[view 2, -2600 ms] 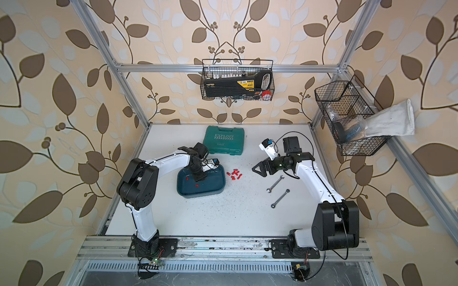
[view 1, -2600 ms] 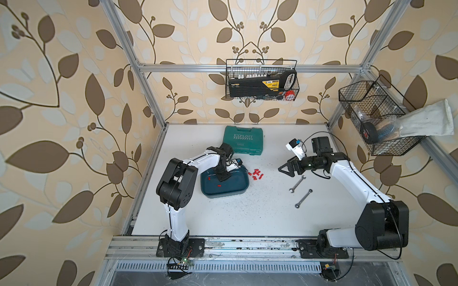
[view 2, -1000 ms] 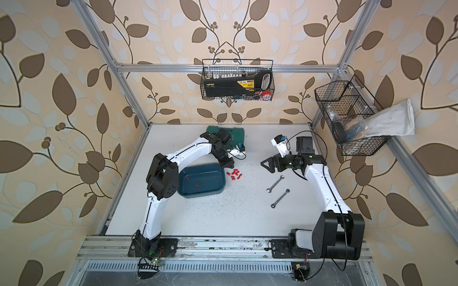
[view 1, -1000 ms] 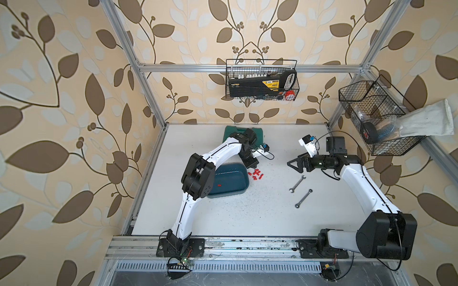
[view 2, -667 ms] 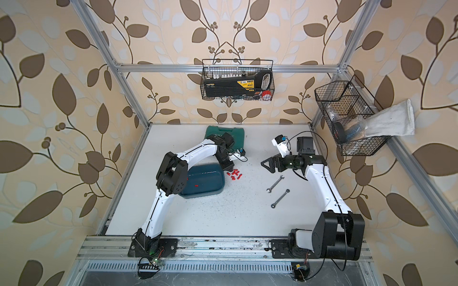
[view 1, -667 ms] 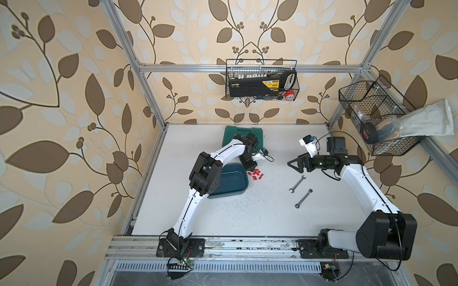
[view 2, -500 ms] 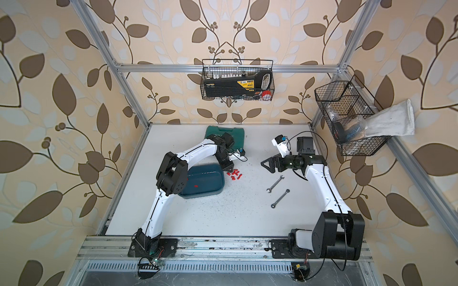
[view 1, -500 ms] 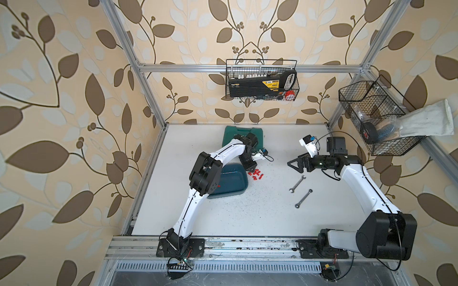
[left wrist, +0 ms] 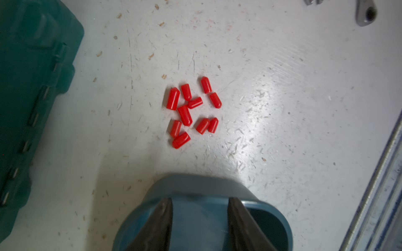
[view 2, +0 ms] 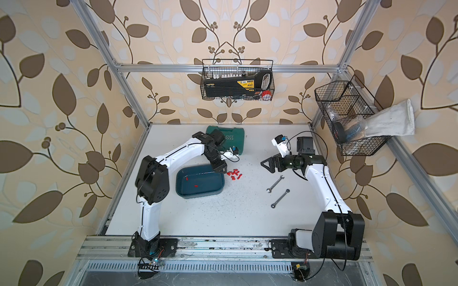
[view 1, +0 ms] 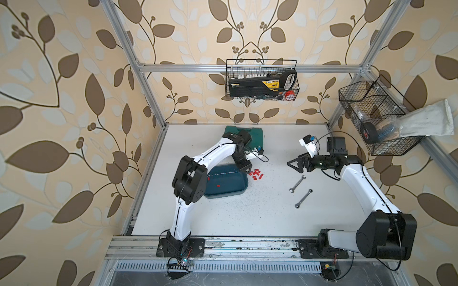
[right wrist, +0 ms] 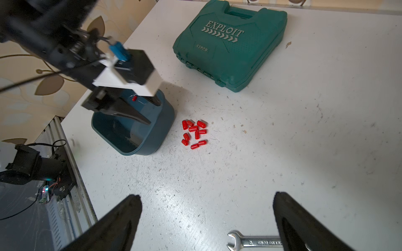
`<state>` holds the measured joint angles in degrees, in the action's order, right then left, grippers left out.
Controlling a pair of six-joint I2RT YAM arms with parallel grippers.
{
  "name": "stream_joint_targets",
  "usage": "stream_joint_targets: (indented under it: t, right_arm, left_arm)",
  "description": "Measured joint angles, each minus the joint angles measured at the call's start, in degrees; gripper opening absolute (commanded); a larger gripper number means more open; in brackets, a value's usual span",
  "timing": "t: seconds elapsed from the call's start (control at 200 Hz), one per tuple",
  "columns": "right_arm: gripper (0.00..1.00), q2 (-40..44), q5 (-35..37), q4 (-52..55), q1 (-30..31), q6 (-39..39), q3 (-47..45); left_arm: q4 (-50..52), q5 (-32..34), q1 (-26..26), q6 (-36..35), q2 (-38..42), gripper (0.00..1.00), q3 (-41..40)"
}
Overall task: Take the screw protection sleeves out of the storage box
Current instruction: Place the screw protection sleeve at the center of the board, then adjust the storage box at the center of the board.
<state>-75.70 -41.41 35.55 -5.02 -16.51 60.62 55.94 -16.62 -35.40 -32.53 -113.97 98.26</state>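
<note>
Left tool [left wrist: 200, 202] jaws apart, empty, over box [left wrist: 195, 184] corner. Ten sleeves [left wrist: 185, 115] lie flat on surface [left wrist: 282, 108] just past its tips, long axes mixed. Two more in box behind it. Right tool [right wrist: 207, 196] wide apart, empty.

A: Where do the top views sit?
B: High over the front edge, both looking down on the whole table [view 1: 247, 218].
A: The wrists?
B: Left hangs close above the sleeves [left wrist: 185, 115], facing down; right looks from farther off, slanting across the same sleeves [right wrist: 193, 128] and the storage box [right wrist: 156, 130].
</note>
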Motion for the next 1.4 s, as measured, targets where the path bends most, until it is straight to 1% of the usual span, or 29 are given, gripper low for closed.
stream_joint_targets:
  t: [0.105, 0.17, 0.265, 0.385, 0.44, 0.495, 0.65, 0.775, 0.96, 1.085, 1.18, 1.31, 1.4]
  right_arm:
    - [0.98, -0.1, -0.2, -0.1, 0.1, 0.0, 0.0]
    - [0.98, -0.2, -0.2, -0.2, 0.1, 0.0, 0.0]
    - [0.98, -0.2, -0.3, -0.2, 0.1, 0.0, 0.0]
    - [0.98, -0.2, -0.4, -0.2, 0.2, 0.0, 0.0]
    - [0.98, -0.2, -0.4, -0.2, 0.2, 0.0, 0.0]
    - [0.98, -0.2, -0.4, -0.2, 0.2, 0.0, 0.0]
    - [0.98, -0.2, -0.4, -0.2, 0.2, 0.0, -0.2]
    - [0.99, -0.2, -0.4, -0.2, 0.2, 0.0, -0.2]
    - [0.99, -0.3, -0.4, -0.2, 0.2, 0.0, -0.2]
    - [0.99, -0.7, -0.4, -0.2, 0.2, 0.0, -0.2]
    - [0.99, -1.1, -0.4, -0.2, 0.8, 0.0, -0.2]
    - [0.99, -2.1, -0.5, -0.2, 3.1, -0.1, -0.2]
    - [0.99, -3.5, -0.4, 0.4, 6.4, -1.1, -0.1]
  left_arm:
    - [0.7, -0.7, 1.8, -1.7, 11.4, 0.68, -11.1]
    - [1.5, -1.0, 2.5, -2.6, 16.8, 0.73, -16.7]
    - [2.1, -1.2, 2.4, -3.1, 21.8, 0.74, -23.6]
    - [1.2, 0.3, 2.3, -3.2, 23.1, 0.73, -30.1]
    - [0.4, 1.9, 2.3, -3.3, 22.9, 0.69, -32.4]
    - [-0.2, 3.3, 2.3, -3.2, 22.4, 0.63, -33.7]
    - [-2.6, 6.1, 2.1, -3.1, 19.4, 0.41, -34.4]
    - [-3.5, 6.8, 1.5, -3.5, 18.4, 0.23, -34.6]
    - [-2.3, 7.4, 1.2, -3.6, 19.1, 0.05, -34.2]
    - [2.6, 6.0, 1.2, -4.5, 19.8, 0.00, -31.8]
    - [7.2, 3.6, 1.2, -5.5, 19.8, 0.00, -28.9]
    - [14.8, -1.8, 0.9, -8.0, 18.2, 0.00, -23.8]
    - [18.6, -5.7, 0.8, -9.8, 16.2, 0.00, -20.0]
